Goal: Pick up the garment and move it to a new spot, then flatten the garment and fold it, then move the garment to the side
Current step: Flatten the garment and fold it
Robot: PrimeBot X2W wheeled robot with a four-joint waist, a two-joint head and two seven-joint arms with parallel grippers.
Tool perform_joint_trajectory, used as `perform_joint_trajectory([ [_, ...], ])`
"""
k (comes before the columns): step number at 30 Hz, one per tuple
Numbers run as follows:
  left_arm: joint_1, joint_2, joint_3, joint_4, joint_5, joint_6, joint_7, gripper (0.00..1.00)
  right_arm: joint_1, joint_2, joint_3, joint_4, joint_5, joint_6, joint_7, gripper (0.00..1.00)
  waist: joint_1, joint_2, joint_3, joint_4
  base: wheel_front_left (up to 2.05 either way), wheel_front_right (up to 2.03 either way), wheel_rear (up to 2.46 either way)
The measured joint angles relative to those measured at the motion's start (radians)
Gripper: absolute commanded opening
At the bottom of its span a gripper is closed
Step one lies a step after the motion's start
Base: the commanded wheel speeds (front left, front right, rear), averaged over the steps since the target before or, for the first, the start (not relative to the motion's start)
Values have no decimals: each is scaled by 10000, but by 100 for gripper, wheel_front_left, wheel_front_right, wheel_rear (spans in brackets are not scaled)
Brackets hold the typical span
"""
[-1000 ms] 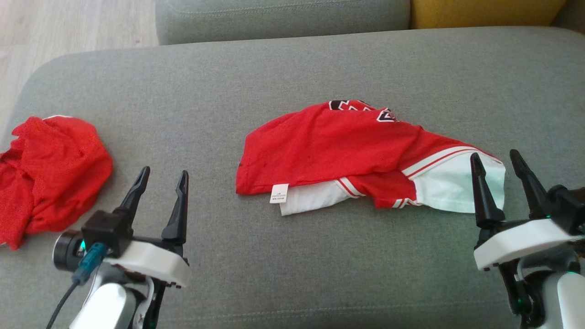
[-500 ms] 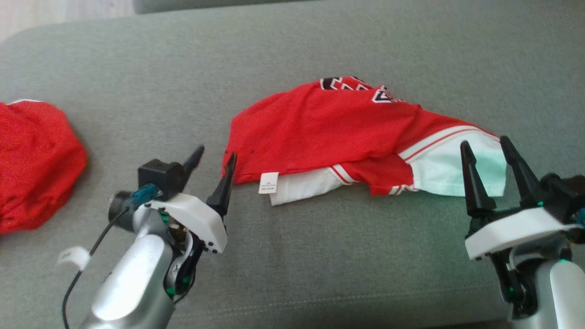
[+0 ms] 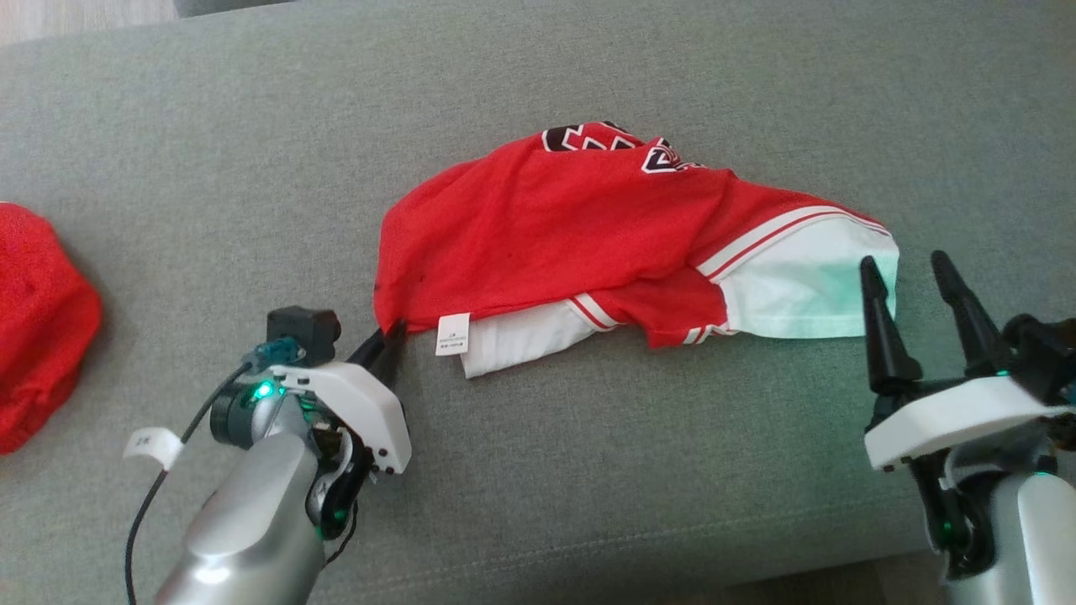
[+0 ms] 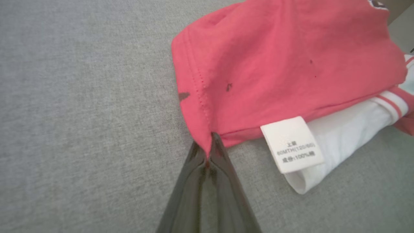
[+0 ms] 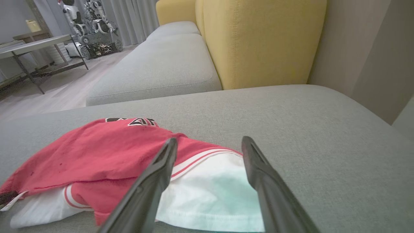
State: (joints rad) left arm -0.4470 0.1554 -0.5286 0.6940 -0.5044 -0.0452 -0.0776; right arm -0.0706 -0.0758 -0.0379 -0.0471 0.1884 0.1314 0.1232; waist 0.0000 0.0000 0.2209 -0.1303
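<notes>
The garment [image 3: 588, 227] is a red shirt with white striped trim, crumpled in the middle of the grey sofa cushion [image 3: 588, 470]. My left gripper [image 3: 388, 339] is shut on the garment's lower-left corner. In the left wrist view the two dark fingers [image 4: 223, 161] pinch the red hem of the garment [image 4: 275, 58] beside a white care label [image 4: 292, 144]. My right gripper [image 3: 912, 273] stands open just in front of the garment's white right end. In the right wrist view my right gripper [image 5: 210, 142] holds nothing, and the garment [image 5: 97, 152] lies beyond its fingers.
A second red cloth [image 3: 38, 328] lies at the cushion's left edge. In the right wrist view a yellow backrest [image 5: 258, 38] stands behind the cushion, another grey seat [image 5: 155, 71] runs beyond it, and a table [image 5: 35, 45] stands on the floor far left.
My left arm moved forward and right to the garment's corner, and its fingers went from open to shut on the hem. The camera dipped and turned. My right gripper stayed open.
</notes>
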Motion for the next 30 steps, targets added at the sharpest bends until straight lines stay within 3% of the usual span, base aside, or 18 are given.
perform_joint_trajectory([
  [11, -309, -31, -142, 244, 25, -92, -466, 0, -545, -441, -811, 1346, 313, 0, 468, 100, 0, 0, 204, 23, 0, 0, 0],
  [26, -1111, -61, -360, -121, 213, -79, -819, 0, -1239, -637, -838, 2675, 1104, 0, 3158, 100, 0, 0, 1254, 172, 0, 0, 0],
  [27, -1148, -59, -368, -132, 251, -79, -846, 0, -1305, -637, -813, 2704, 1147, 0, 3231, 62, 0, 0, 1294, 173, 0, 0, 0],
  [28, -1169, -58, -372, -136, 272, -81, -872, 0, -1358, -639, -794, 2706, 1177, 0, 3260, 15, 0, 0, 1325, 177, 0, 0, 0],
  [29, -1186, -56, -378, -142, 272, -81, -909, 0, -1410, -639, -786, 2711, 1233, 0, 3271, 0, 0, 0, 1352, 185, 0, 0, 0],
  [30, -1200, -52, -382, -146, 272, -86, -917, 0, -1456, -639, -788, 2709, 1310, 0, 3273, 0, 0, 0, 1374, 193, 0, 0, 0],
])
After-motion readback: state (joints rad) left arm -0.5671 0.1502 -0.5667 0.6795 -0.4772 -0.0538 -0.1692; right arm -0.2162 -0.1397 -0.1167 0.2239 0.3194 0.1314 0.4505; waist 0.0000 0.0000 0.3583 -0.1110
